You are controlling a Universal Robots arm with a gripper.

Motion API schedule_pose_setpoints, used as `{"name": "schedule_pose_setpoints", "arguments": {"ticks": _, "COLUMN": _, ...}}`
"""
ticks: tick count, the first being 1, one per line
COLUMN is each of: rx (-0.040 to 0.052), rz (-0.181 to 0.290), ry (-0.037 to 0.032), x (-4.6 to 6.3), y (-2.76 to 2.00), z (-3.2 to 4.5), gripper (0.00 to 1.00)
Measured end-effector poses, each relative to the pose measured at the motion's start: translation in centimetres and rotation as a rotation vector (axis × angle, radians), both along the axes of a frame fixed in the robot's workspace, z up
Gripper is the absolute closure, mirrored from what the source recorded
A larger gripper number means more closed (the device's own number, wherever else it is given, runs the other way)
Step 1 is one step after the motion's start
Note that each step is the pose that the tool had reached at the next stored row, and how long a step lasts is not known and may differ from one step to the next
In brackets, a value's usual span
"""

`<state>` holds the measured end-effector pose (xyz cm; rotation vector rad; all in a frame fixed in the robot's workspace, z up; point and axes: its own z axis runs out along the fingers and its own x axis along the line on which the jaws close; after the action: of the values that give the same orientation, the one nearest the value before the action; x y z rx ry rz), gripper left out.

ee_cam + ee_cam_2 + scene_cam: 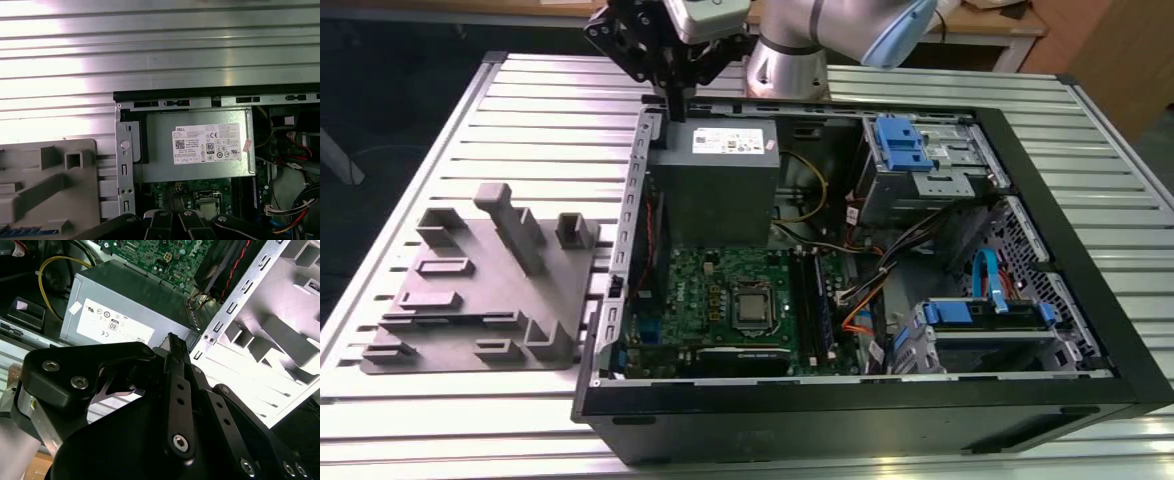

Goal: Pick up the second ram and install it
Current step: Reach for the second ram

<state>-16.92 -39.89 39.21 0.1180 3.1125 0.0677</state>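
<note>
My gripper (678, 112) hangs above the rear edge of the open computer case (1067, 300), over the grey power supply (714, 190). Its fingers (171, 342) point down and meet at the tips, shut, and I see nothing between them. On the grey plastic block (480, 290) on the exterior view's left, a thin dark bluish strip (20, 231) lies in one holder; it looks like the second ram. The green motherboard (720, 300) lies in the case, its long slots (814, 300) beside the square silver socket (754, 305).
The case stands on a ribbed metal table (534, 110). Blue drive bays (907, 145) and bundles of cables (881, 270) take up the case's side on the exterior view's right. The case's perforated metal wall (124, 165) rises between the block and the motherboard.
</note>
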Motion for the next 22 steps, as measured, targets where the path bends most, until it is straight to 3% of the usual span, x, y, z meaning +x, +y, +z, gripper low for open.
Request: {"name": "schedule_pose_setpoints", "arguments": {"ticks": 22, "rx": 0.0000, "rz": 0.000, "ry": 0.0000, "x": -2.7, "y": 0.00, "z": -0.06, "gripper": 0.93}}
